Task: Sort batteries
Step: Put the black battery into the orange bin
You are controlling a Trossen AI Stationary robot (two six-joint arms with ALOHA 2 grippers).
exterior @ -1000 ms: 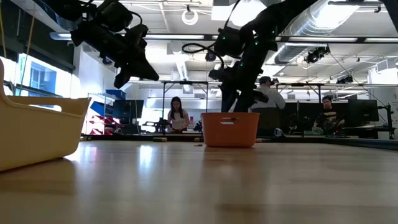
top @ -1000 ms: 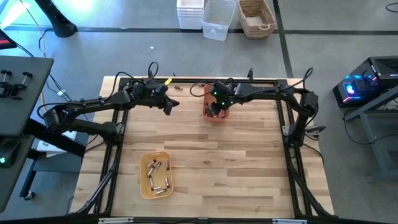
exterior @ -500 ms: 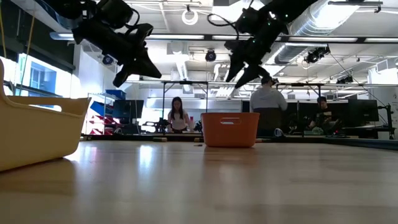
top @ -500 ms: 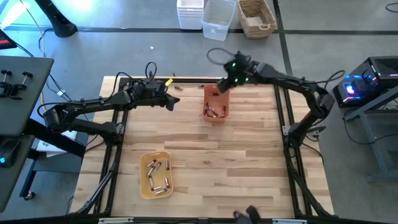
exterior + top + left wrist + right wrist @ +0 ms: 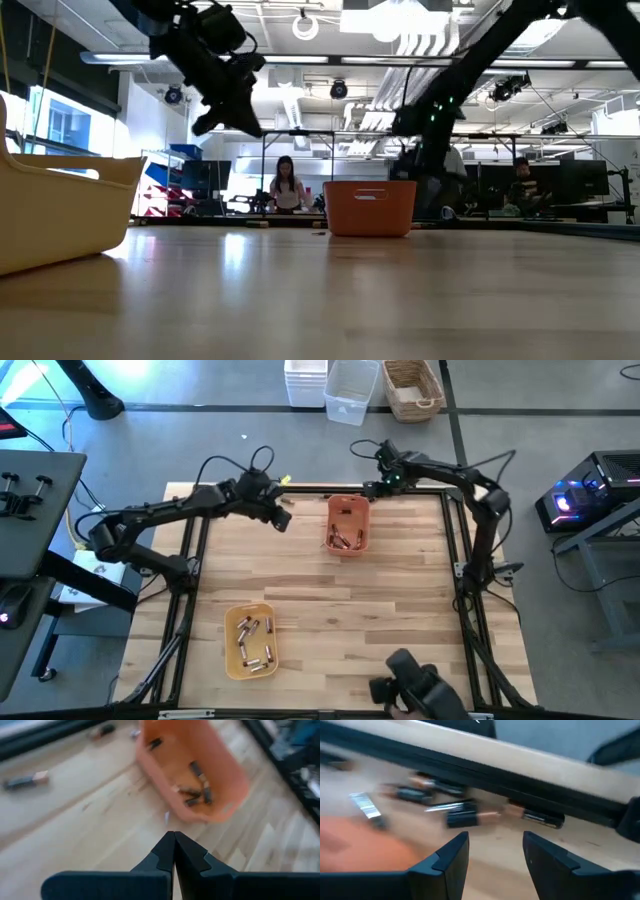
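Right gripper (image 5: 492, 855) is held with jaws parted and empty near the table's far edge — loose batteries (image 5: 462, 815) are seen just beyond its fingertips. Left gripper (image 5: 174, 851) is pressed shut on nothing, raised beside the orange tray (image 5: 347, 525). More cells are contained in the yellow tray (image 5: 250, 641). Wooden table (image 5: 380, 610) — people are seen seated behind.
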